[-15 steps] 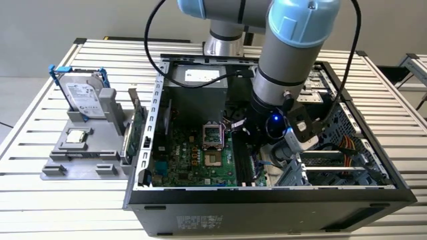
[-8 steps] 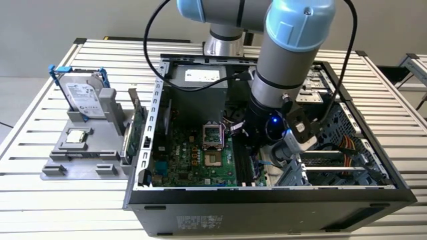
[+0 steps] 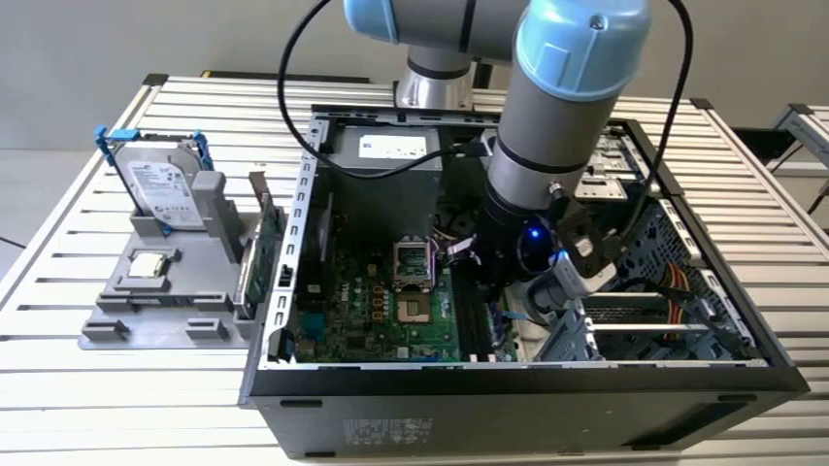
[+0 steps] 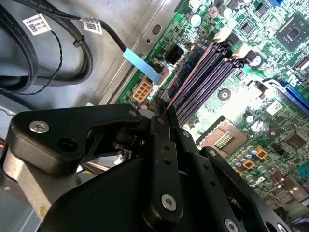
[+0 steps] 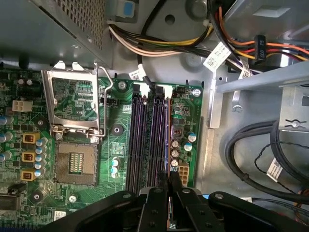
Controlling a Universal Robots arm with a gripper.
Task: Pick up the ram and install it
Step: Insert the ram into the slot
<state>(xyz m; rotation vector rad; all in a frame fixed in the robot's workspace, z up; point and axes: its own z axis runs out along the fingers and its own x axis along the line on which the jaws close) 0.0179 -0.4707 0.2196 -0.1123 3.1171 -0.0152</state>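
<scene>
A: First wrist view, bottom centre of frame: black two-finger gripper [image 5: 169,186], jaws nearly closed, pinching the thin ram stick [image 5: 168,140] edge-on.

B: Where's the stick sitting?

A: It runs up the frame from the fingertips along the outermost long black memory slot [image 5: 159,140], beside the row of small capacitors. Whether it's fully seated I can't tell. Second wrist view agrees: gripper [image 4: 161,113] at frame centre, jaws tight on the stick's edge [image 4: 190,72], which runs toward the upper right along the slot bank.

B: Around it?

A: Green motherboard [image 5: 118,145]; open silver CPU socket frame [image 5: 75,104] left of the slots, bundled coloured power cables [image 5: 159,46] at top.

B: Wider scene?

A: Exterior view: grey-and-blue robot arm [image 3: 550,116] reaching down into the open black computer case [image 3: 518,388], centre right. Silver hard drive in a blue-tabbed frame [image 3: 162,189] stands upright on a grey holder [image 3: 155,311] at left, on the slatted metal table [image 3: 78,388].
</scene>
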